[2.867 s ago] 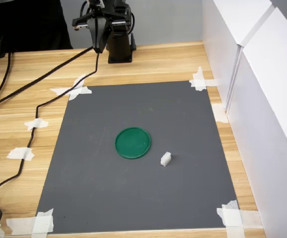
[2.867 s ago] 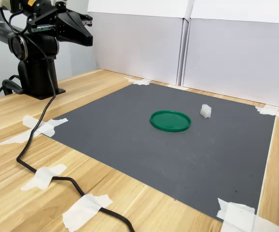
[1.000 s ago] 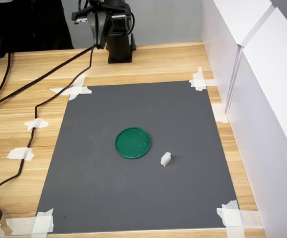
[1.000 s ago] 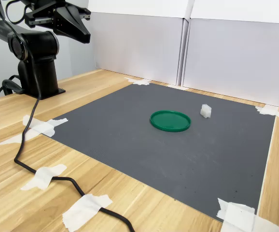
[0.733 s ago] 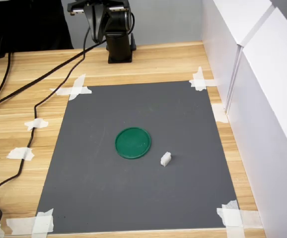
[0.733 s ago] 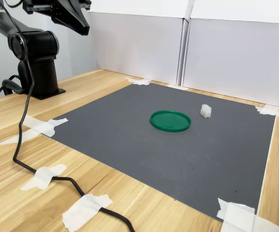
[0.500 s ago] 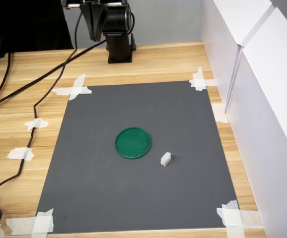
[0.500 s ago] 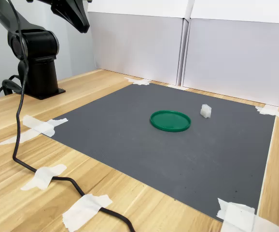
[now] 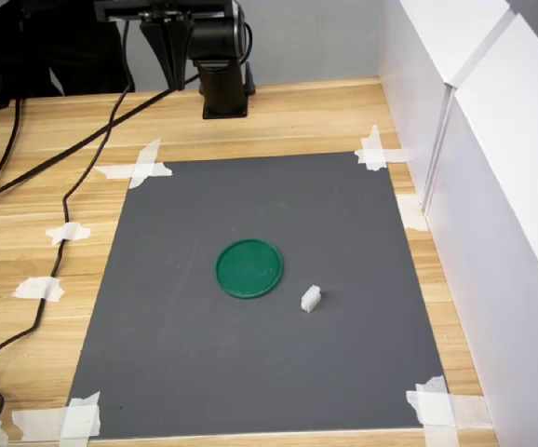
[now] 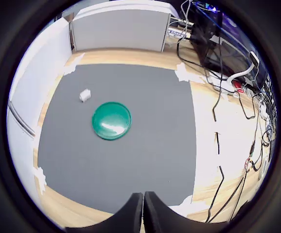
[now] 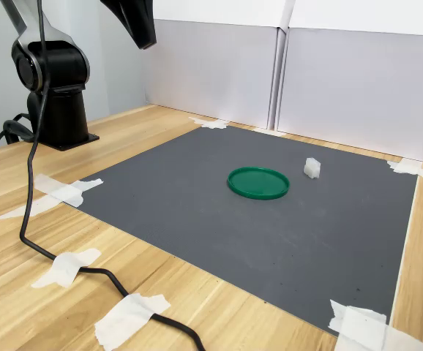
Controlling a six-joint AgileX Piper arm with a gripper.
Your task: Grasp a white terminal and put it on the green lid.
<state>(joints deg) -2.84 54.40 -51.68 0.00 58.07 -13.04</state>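
The white terminal (image 9: 311,298) (image 11: 312,168) (image 10: 85,95) is a tiny stepped block lying on the grey mat (image 9: 250,372). It sits just beside the green lid (image 9: 248,268) (image 11: 258,182) (image 10: 111,120) and does not touch it. The lid is a flat round dark-green disc near the mat's middle, with nothing on it. My gripper (image 10: 143,196) (image 11: 147,40) hangs high over the mat's far edge near the arm's base, far from both. In the wrist view its two fingers meet with nothing between them.
White panel walls (image 9: 492,140) (image 11: 328,80) run along one side of the mat. The black arm base (image 9: 224,88) (image 11: 54,95) stands on the wooden table. A black cable (image 9: 64,196) (image 11: 32,219) trails across it, and white tape pieces (image 9: 139,168) hold the mat's corners.
The arm has shifted the gripper only a little. The terminal and the lid have not moved.
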